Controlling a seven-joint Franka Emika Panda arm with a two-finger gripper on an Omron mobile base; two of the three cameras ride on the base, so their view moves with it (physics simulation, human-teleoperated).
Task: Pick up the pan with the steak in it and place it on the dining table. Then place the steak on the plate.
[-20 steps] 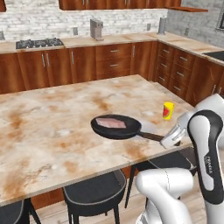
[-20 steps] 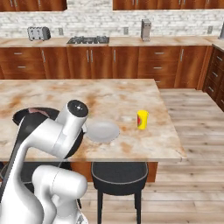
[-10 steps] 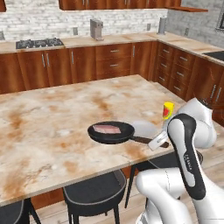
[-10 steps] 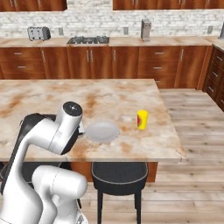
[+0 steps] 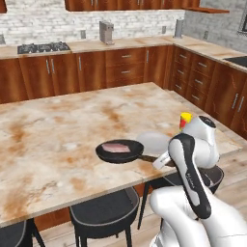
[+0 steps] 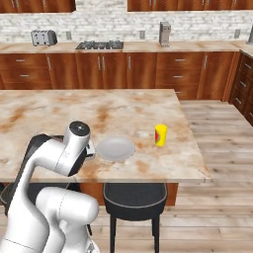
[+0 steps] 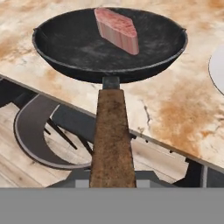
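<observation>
The black pan [image 5: 119, 151] sits low over the dining table [image 5: 58, 120] close to its near edge; I cannot tell whether it touches the marble. The pink steak [image 5: 116, 146] lies inside it. In the hand view the pan [image 7: 109, 41] holds the steak [image 7: 117, 29] toward its far side, and the brown handle [image 7: 111, 135] runs straight back into my gripper [image 7: 112, 175], which is shut on it. The pale plate [image 5: 154, 142] lies on the table just right of the pan. In the right base view the plate [image 6: 115, 148] sits beside my wrist, and the arm hides most of the pan [image 6: 38, 143].
A yellow cup [image 5: 185, 119] [image 6: 160, 134] stands on the table beyond the plate. Dark stools [image 5: 103, 212] [image 6: 136, 195] are tucked under the near edge. Wall counters with a stove [image 5: 41, 47] and a toaster [image 6: 42, 37] run along the back.
The pan has moved a little left and toward the table's near edge with my gripper still on its handle. The arm has swung with it, uncovering the plate in the left base view.
</observation>
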